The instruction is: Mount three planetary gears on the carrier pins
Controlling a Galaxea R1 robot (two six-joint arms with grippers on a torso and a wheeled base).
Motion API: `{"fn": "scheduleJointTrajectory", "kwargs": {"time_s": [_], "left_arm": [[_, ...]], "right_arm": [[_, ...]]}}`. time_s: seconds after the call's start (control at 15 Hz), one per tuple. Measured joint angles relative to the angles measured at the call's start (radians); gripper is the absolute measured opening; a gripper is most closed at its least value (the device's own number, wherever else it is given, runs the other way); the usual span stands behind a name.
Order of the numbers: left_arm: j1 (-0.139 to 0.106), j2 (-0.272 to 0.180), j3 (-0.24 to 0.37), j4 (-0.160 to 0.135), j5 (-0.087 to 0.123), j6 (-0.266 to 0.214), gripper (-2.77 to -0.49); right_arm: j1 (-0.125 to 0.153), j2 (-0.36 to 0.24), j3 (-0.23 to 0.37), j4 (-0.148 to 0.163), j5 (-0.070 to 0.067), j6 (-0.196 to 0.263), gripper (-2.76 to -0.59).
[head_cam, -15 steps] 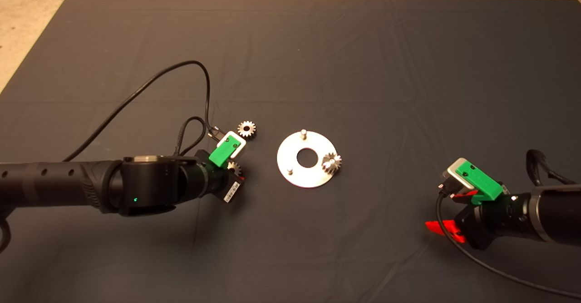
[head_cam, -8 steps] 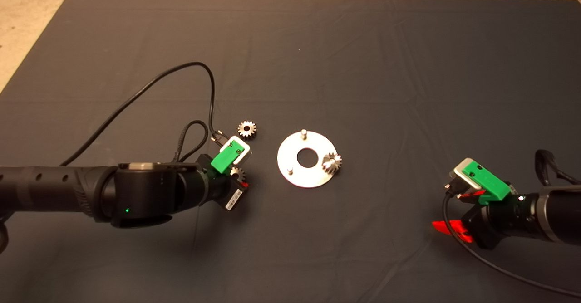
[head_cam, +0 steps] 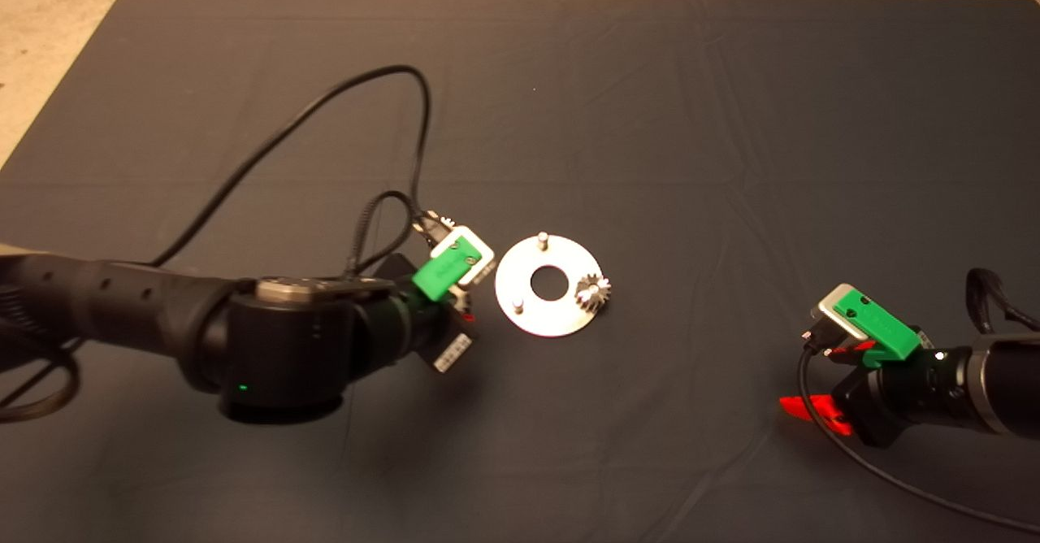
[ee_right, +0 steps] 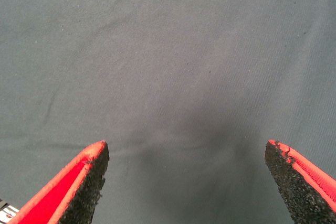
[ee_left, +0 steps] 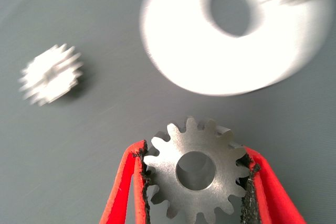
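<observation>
Planetary gears, three small shiny silver toothed wheels, were split three ways: one sat on the right pin of the flat round silver carrier disc (head_cam: 552, 315), one (ee_left: 195, 169) was clamped flat between the black pads of the left gripper (ee_left: 195, 182) just left of the disc, and one (ee_left: 51, 73) lay loose on the mat near the disc's left edge, hidden in the head view under the left wrist. Going by size, the dark grey cloth mat (head_cam: 650, 104) covered almost all the surface, with a strip of beige floor (head_cam: 49, 55) showing past its far and left edges. The right gripper (head_cam: 821, 393) waited near the right edge with its red fingers spread wide over bare mat. Two short silver carrier pins stood bare, the far one (head_cam: 542, 239) and the near-left one (head_cam: 518, 307). The step in hand seemed to be carrying the second gear to a pin; next the bore would need centring over a bare pin, probably the near-left one, then lowering squarely before release.
</observation>
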State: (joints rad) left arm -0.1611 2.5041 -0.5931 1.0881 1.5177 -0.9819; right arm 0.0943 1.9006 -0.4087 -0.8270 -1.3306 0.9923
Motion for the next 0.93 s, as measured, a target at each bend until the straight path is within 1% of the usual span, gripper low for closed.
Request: {"fn": "scheduleJointTrajectory", "kwargs": {"time_s": [0.07,0.13,0.27,0.33,0.47,0.53,0.67,0.73,0.8,0.93], "left_arm": [[0.000,0.013,0.004,-0.006,-0.006,0.000,-2.54],[-0.002,0.013,0.006,-0.007,0.002,0.000,-2.54],[-0.015,0.027,0.006,-0.009,0.021,-0.004,-2.55],[-0.017,0.043,0.006,-0.009,0.022,-0.005,-2.55],[-0.018,0.074,0.005,-0.010,0.018,-0.005,-2.55],[-0.020,0.084,-0.001,-0.011,0.008,-0.005,-2.56],[-0.019,0.092,-0.021,-0.011,0.010,-0.007,-2.56],[-0.020,0.093,-0.030,-0.010,0.017,-0.007,-2.56],[-0.019,0.098,-0.035,-0.011,0.020,-0.007,-2.56],[-0.019,0.109,-0.042,-0.011,0.017,-0.007,-2.56]], "right_arm": [[0.000,0.000,0.000,0.000,0.000,0.000,-1.15],[0.000,0.000,0.000,0.000,0.000,-0.001,-1.15],[0.000,0.000,0.000,0.000,0.000,-0.001,-1.15],[0.000,0.000,0.000,0.000,0.003,-0.001,-1.15],[0.000,0.000,0.000,0.000,0.002,-0.001,-1.15],[0.000,-0.001,0.000,0.000,0.001,-0.001,-1.15],[0.000,-0.003,0.000,-0.001,0.002,-0.002,-1.15],[0.000,-0.003,0.000,-0.001,0.002,-0.004,-1.15],[0.000,-0.003,0.000,-0.001,0.003,-0.004,-1.15],[0.000,-0.004,0.000,-0.001,0.003,-0.004,-1.15]]}}
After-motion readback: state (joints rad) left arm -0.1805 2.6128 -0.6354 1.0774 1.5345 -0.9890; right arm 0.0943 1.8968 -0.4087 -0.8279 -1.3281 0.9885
